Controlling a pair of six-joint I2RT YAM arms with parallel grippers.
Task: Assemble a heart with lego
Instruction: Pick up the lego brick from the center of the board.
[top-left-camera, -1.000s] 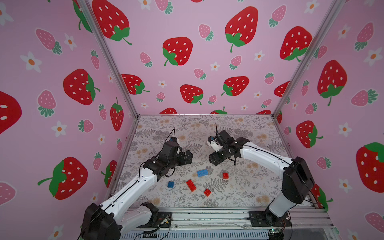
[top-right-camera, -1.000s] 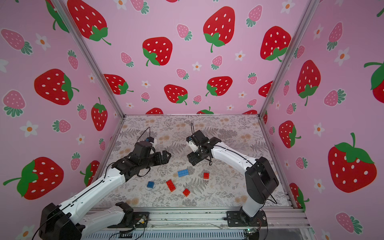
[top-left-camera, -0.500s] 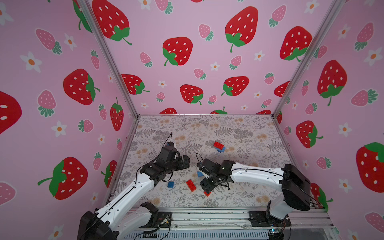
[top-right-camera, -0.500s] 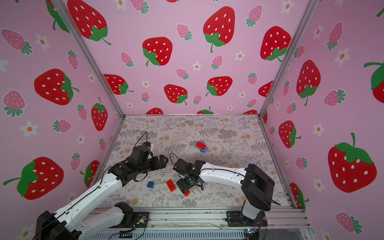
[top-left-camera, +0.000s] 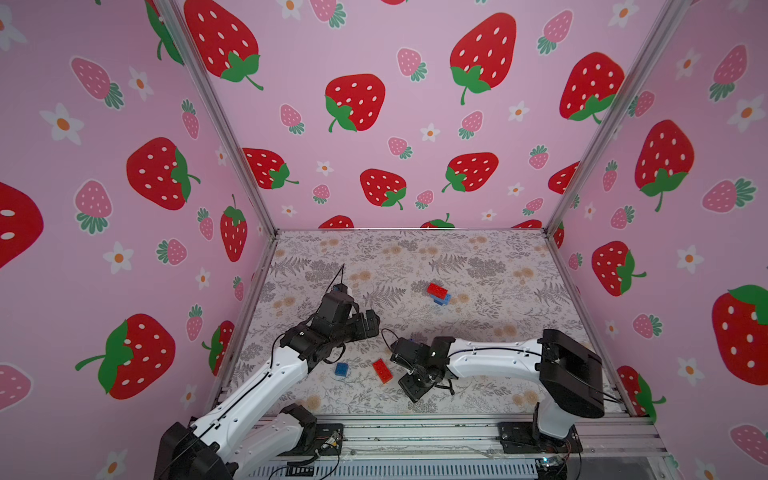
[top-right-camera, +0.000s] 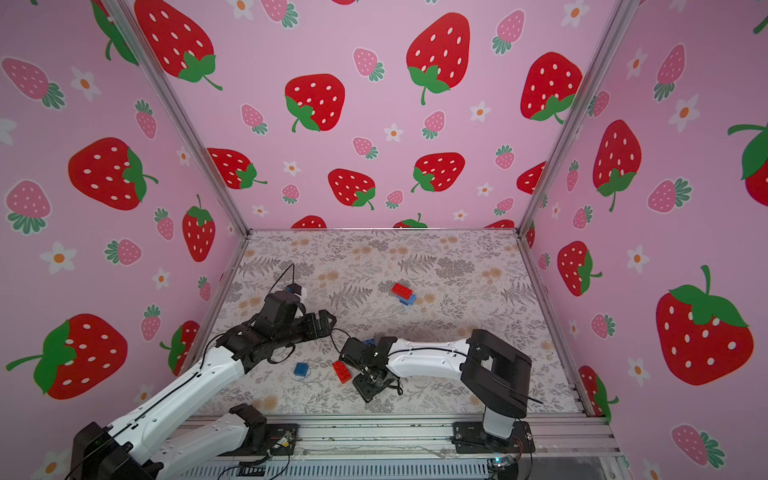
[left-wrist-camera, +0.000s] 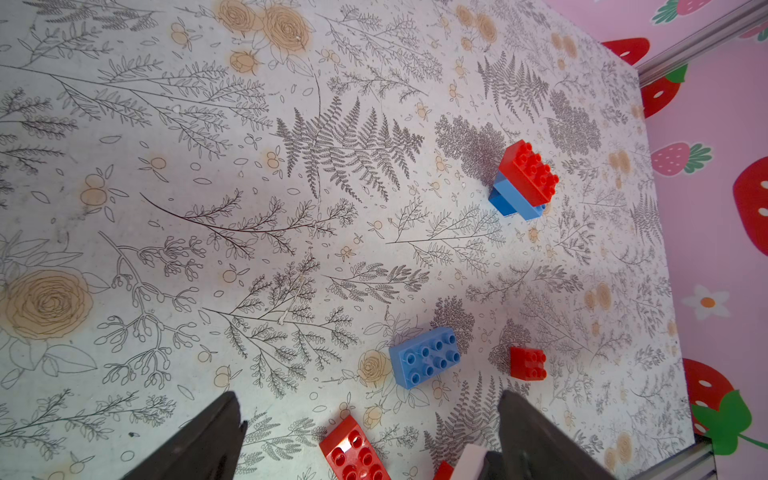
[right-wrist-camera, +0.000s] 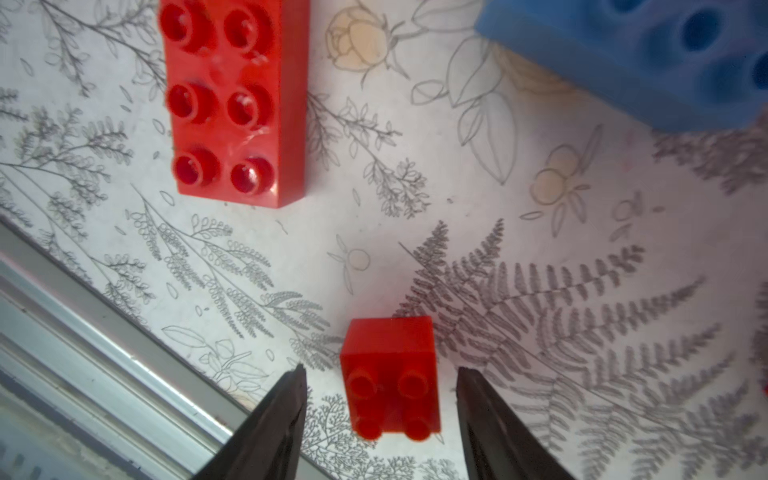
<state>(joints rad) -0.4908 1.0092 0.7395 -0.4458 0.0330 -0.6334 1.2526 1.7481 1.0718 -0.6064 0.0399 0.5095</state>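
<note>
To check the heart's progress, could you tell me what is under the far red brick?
Under the red brick sits blue lego, jutting out at one side. The red brick covers its top, but two blue bricks can be seen there, one on the other.

The long red brick is hard plastic with a glossy skin, white glints on its studs and a few fine scratches. The small red brick is the same plastic, smooth but duller. The blue brick looks like matt plastic. The table has a matt, paper-like printed covering, faintly speckled. Along its edge runs a rail of brushed, silvery metal. The right gripper has fingers of dark, smooth material with a soft sheen. In a top view the arm shells are glossy white plastic, the walls are matt print, and the corner posts are bare metal.
</note>
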